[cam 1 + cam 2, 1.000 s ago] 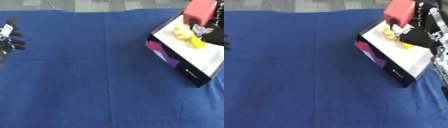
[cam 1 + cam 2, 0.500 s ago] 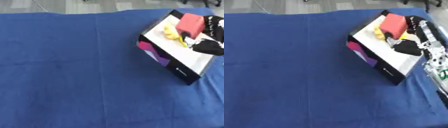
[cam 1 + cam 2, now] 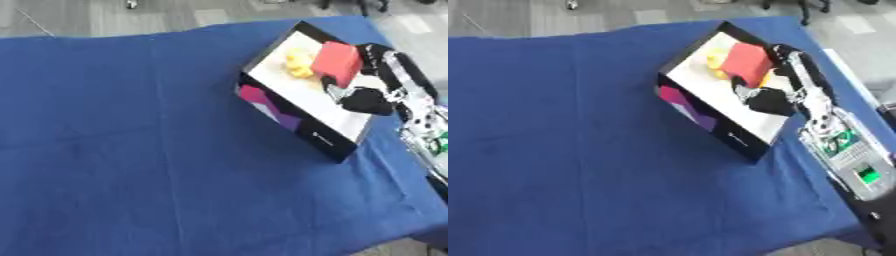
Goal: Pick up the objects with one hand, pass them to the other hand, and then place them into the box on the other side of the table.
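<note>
Blue cloth (image 3: pixel 131 150); box (image 3: pixel 302 131) label unreadable.

box (image 3: pixel 302 125) far right on table (image 3: pixel 131 150).

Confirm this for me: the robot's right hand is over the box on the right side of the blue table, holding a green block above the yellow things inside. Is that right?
Not quite: the block is red, not green, as the left eye view shows. The rest stands: the right hand is over the box on the right of the blue table, with the yellow things inside.
</note>
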Controlling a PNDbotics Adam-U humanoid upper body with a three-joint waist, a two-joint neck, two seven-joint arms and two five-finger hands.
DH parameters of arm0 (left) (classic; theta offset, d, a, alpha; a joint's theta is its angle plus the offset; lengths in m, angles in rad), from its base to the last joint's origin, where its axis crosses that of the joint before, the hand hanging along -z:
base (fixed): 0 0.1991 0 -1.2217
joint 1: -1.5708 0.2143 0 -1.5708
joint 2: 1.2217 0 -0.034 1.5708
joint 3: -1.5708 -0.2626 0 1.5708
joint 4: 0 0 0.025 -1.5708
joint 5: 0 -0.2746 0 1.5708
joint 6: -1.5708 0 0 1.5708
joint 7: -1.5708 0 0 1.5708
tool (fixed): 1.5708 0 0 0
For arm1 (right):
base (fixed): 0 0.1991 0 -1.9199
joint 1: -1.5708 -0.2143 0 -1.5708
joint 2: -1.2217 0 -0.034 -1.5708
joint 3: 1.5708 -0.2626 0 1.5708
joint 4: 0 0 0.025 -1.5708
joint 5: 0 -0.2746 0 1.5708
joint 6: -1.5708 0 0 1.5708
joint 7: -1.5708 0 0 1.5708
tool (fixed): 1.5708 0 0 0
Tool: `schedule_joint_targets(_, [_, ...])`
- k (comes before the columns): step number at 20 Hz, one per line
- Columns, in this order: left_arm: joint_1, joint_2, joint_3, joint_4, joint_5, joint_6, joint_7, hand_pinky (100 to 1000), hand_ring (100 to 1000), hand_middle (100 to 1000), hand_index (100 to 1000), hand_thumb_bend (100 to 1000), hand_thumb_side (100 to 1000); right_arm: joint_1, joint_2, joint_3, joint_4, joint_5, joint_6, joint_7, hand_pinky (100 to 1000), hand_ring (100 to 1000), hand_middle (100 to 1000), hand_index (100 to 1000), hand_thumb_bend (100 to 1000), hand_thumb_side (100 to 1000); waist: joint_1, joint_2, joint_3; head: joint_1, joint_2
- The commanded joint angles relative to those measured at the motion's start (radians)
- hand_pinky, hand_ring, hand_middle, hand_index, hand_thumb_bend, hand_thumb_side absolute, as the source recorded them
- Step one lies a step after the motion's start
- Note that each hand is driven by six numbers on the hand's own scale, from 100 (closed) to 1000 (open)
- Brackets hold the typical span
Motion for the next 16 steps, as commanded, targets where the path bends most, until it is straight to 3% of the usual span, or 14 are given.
schedule_joint_targets(1, [-0.006,0.036,0.018,-0.021,-0.007,-0.004,0.008,583,545,595,734,495,594,0.006,-0.033,-0.011,-0.013,0.035,-0.004,0.026,862,814,528,688,382,143,0.013,-0.026,0.0,-0.005,-0.017])
schedule_joint_targets(7, [-0.005,0.038,0.021,-0.024,-0.012,-0.006,0.012,586,547,598,736,524,577,0.026,-0.033,-0.018,-0.008,0.116,-0.016,0.108,876,875,686,830,554,204,0.015,-0.027,0.001,0.007,-0.017])
schedule_joint_targets(11, [-0.002,0.038,0.022,-0.025,-0.017,-0.006,0.012,587,548,599,736,528,574,0.036,-0.029,-0.027,-0.004,0.161,-0.009,0.132,894,915,777,916,586,230,0.014,-0.028,0.003,0.013,-0.017])
schedule_joint_targets(16, [0.002,0.039,0.026,-0.03,-0.02,-0.01,0.016,586,548,599,735,530,570,0.042,-0.02,-0.047,-0.012,0.158,-0.01,0.096,897,924,789,929,603,232,0.014,-0.029,0.003,0.029,-0.018])
